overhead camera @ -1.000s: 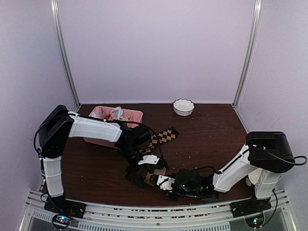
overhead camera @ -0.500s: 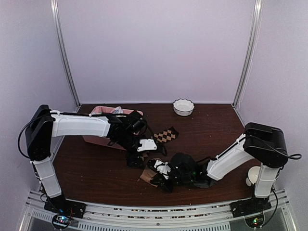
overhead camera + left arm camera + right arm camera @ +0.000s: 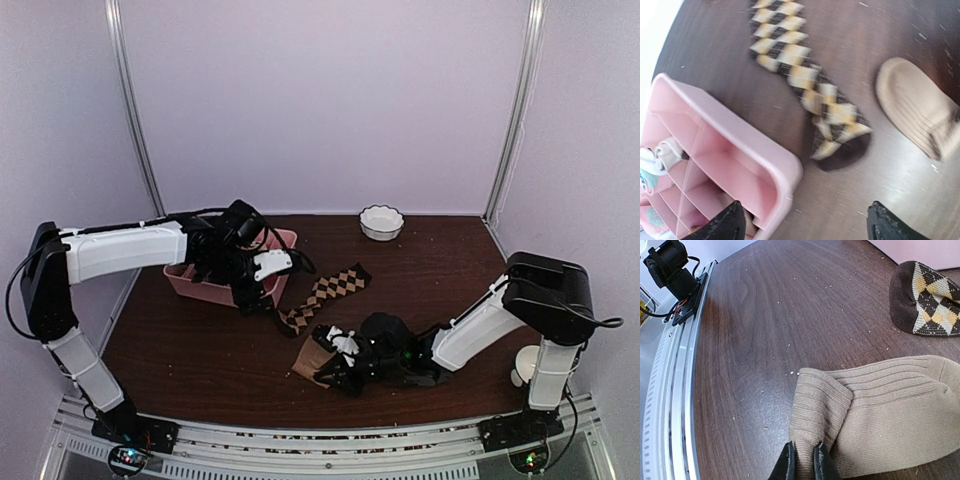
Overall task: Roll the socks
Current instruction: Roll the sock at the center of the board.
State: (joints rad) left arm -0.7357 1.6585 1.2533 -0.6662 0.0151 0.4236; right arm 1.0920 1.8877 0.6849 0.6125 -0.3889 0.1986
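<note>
The left gripper (image 3: 805,226) is hovering over the dark wooden table (image 3: 450,280), just off the corner of the pink plastic divided tray (image 3: 740,165). Its two black fingers are standing wide apart and gripping nothing. Below it, the dark brown sock with tan argyle diamonds (image 3: 805,75) is lying flat and stretched out on a slant across the middle of the table. One end is resting near the tray's corner and the other is pointing toward the small white fluted bowl (image 3: 381,222) at the back edge. The plain tan ribbed sock (image 3: 890,410) is lying on the near side of the patterned one, close to it but not touching. One end of it is folding over on itself. The right gripper (image 3: 804,462) is lying low on the table at that end, its fingers nearly together and pinching the doubled-over edge of the tan fabric. In the tray, a small pale rolled bundle (image 3: 667,150) is sitting in one compartment. The left wrist view is blurring somewhat, so I cannot make out finer detail there.
</note>
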